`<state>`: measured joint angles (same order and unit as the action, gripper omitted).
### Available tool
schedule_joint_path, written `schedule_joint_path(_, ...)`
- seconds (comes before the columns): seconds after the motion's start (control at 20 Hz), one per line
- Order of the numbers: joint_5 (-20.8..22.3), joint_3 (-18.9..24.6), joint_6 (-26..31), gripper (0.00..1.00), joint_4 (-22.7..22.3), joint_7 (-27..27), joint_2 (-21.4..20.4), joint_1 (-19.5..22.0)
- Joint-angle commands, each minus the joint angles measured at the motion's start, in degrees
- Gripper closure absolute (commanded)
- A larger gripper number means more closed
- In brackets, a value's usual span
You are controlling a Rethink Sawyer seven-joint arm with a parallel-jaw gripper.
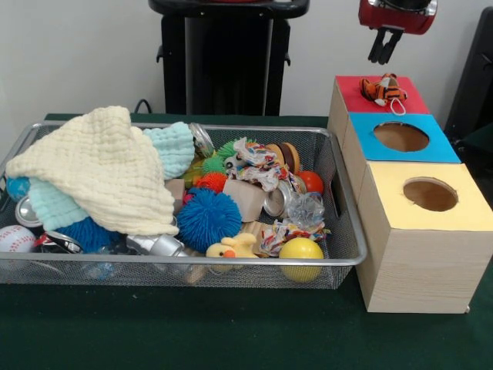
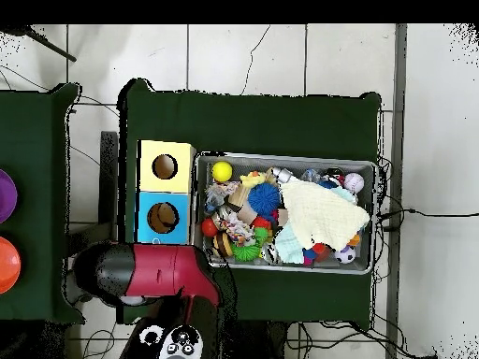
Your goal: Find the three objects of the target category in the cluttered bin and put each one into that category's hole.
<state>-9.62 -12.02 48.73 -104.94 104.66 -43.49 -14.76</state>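
Note:
The orange black-striped tiger (image 1: 383, 90) lies on the red top (image 1: 356, 94) of the far wooden box and covers its hole. My gripper (image 1: 383, 48) hangs above it, free of the tiger, closed and empty. The wire mesh bin (image 1: 231, 264) holds the yellow duck (image 1: 231, 247) near its front rim, between a blue spiky ball (image 1: 208, 218) and a yellow ball (image 1: 301, 255). The brown teddy bear is hidden. In the overhead view my red arm (image 2: 159, 271) covers the red box and the gripper; the bin (image 2: 285, 157) and the duck (image 2: 251, 178) show.
Blue-topped box (image 1: 400, 139) and yellow-topped box (image 1: 427, 196) stand in a row in front of the red one. A pale yellow cloth (image 1: 100, 169) and a mint cloth (image 1: 171, 146) cover the bin's left half. Rope toys (image 1: 258, 166), spiky balls and a baseball (image 1: 15, 239) lie around them.

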Motion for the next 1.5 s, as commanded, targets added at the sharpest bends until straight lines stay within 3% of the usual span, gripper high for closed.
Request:
schedule_joint_path(0.05,-3.4,3.4,-5.0,1.0,-4.2,11.1,-0.2,1.7)
schedule_joint_path(1.5,-13.6,6.7,-14.1,1.0,-10.5,11.5,0.2,2.0)
